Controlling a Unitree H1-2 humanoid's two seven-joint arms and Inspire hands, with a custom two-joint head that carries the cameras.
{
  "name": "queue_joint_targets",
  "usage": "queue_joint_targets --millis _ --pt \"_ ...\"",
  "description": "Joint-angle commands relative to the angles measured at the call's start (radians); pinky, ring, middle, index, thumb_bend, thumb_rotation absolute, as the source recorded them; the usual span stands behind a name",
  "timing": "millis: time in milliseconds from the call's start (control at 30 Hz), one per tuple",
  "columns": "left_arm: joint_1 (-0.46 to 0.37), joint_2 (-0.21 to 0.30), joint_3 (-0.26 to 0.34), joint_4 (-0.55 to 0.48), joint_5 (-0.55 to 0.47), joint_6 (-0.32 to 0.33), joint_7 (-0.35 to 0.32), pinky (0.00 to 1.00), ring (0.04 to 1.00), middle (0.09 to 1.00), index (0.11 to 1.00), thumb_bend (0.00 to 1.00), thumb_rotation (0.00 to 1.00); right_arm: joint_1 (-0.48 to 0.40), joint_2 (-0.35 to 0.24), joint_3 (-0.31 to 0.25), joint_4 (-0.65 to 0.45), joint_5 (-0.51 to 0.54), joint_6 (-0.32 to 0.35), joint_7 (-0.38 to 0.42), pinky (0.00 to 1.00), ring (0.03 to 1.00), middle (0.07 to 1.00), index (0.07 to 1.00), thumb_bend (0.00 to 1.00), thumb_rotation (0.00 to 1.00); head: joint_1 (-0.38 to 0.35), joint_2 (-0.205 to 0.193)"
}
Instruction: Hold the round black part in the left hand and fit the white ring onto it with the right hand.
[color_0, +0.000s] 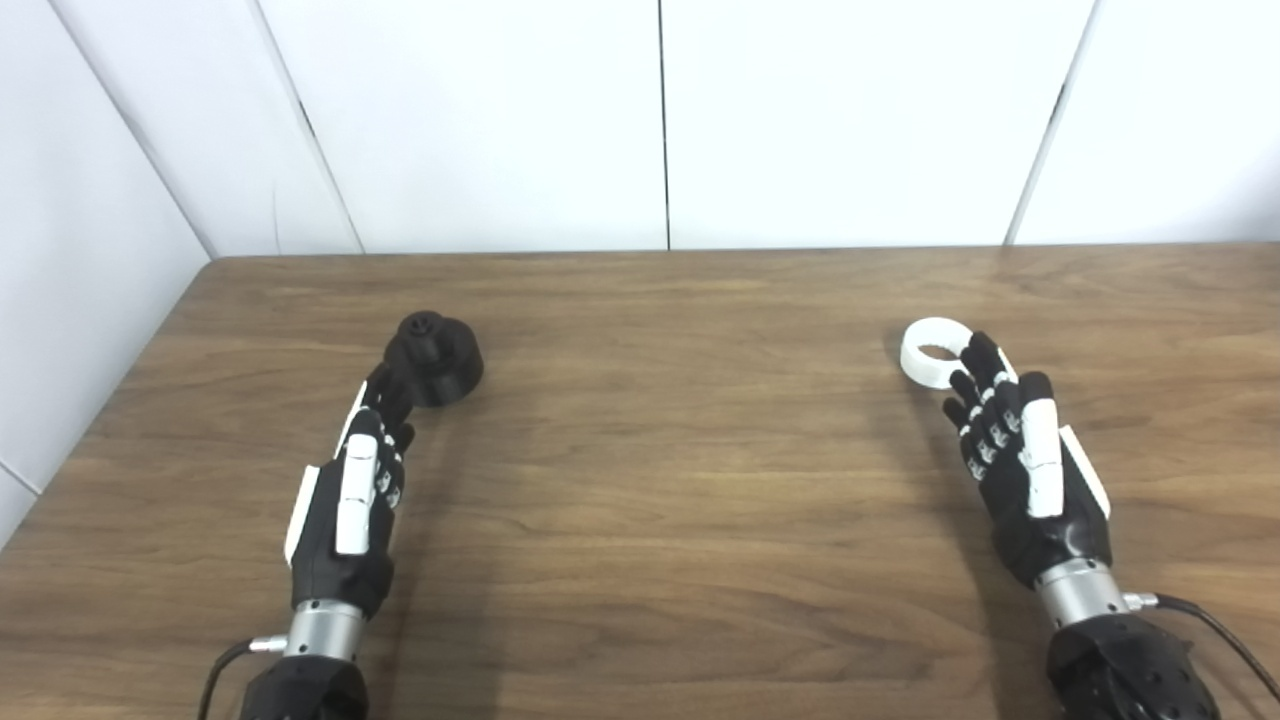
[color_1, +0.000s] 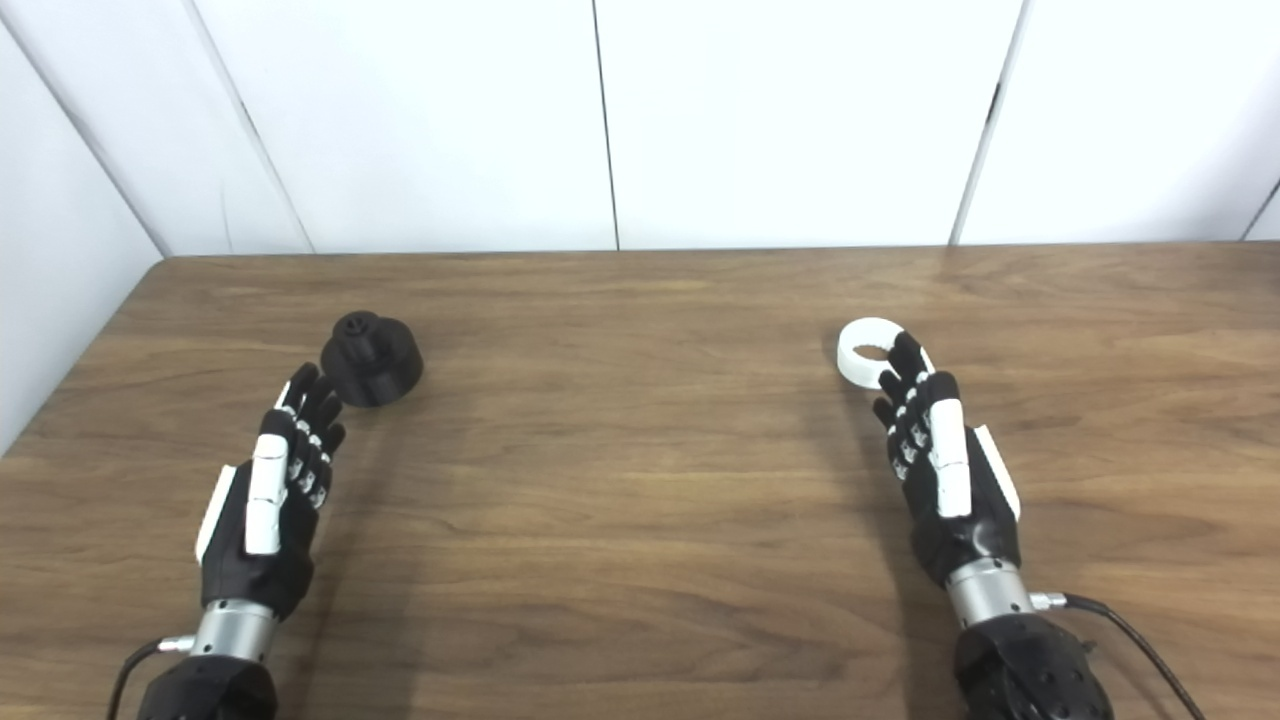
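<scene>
While both hands hover open-fingered above the wooden table, the left hand points toward a round black part at ten o'clock; the right hand nears a white ring at two o'clock.

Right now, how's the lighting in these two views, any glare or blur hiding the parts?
Left eye view: even light, soft shadows beside the black part and white ring; slight softness overall. Right eye view: the same, faint sheen on the table at the far edge; nothing hidden.
</scene>
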Motion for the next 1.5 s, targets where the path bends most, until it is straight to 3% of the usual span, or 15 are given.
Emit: queue_joint_targets --millis 0,367,467,533,700,800,967,1267,1467 --pt "-0.035 0.014 0.002 -0.029 0.001 -0.020 -0.002 1.00 1.000 1.000 0.983 0.57 0.89 -0.037 -0.001 -0.005 -0.022 0.011 -0.039 0.005 1.00 1.000 1.000 0.985 0.61 1.00 -0.001 -0.001" --pt "-0.054 0.028 -0.010 -0.005 0.048 -0.035 -0.004 1.00 1.000 1.000 1.000 0.54 0.89 -0.055 -0.005 -0.006 0.006 0.000 -0.051 0.003 1.00 1.000 1.000 0.977 0.62 1.00 0.006 -0.024" --pt "-0.063 0.047 -0.014 0.000 0.123 -0.037 0.017 1.00 1.000 1.000 0.991 0.58 0.76 -0.059 -0.009 -0.006 0.016 0.001 -0.065 0.009 1.00 1.000 1.000 0.977 0.62 1.00 0.016 -0.032" --pt "-0.065 0.064 -0.008 -0.023 0.177 -0.003 0.036 1.00 1.000 1.000 0.971 0.63 0.63 -0.062 -0.012 -0.006 0.020 0.004 -0.070 0.012 1.00 1.000 1.000 0.977 0.63 1.00 0.019 -0.033" --pt "-0.081 0.106 0.012 -0.055 0.238 0.053 0.052 0.99 0.998 0.996 0.957 0.66 0.51 -0.062 -0.013 -0.005 0.022 0.005 -0.069 0.010 1.00 1.000 1.000 0.969 0.63 1.00 0.023 -0.043" --pt "-0.098 0.135 0.018 -0.057 0.253 0.082 0.046 0.93 0.983 0.985 0.947 0.68 0.43 -0.060 -0.014 -0.003 0.021 0.004 -0.066 0.010 1.00 1.000 1.000 0.961 0.65 1.00 0.025 -0.047" --pt "-0.136 0.197 0.021 -0.028 0.295 0.099 0.044 0.98 0.991 0.978 0.944 0.70 0.31 -0.060 -0.024 0.001 0.025 -0.002 -0.073 0.017 1.00 1.000 1.000 0.962 0.65 1.00 0.027 -0.053" --pt "-0.217 0.318 0.000 0.073 0.416 0.141 0.032 0.99 1.000 0.999 0.930 0.85 0.25 -0.058 -0.033 0.004 0.027 0.004 -0.077 0.019 1.00 1.000 0.999 0.957 0.65 1.00 0.033 -0.062" --pt "-0.255 0.353 -0.027 0.131 0.456 0.180 0.021 0.96 0.991 0.988 0.932 0.87 0.26 -0.052 -0.040 0.005 0.019 0.001 -0.076 0.020 1.00 1.000 0.998 0.957 0.65 1.00 0.030 -0.065"
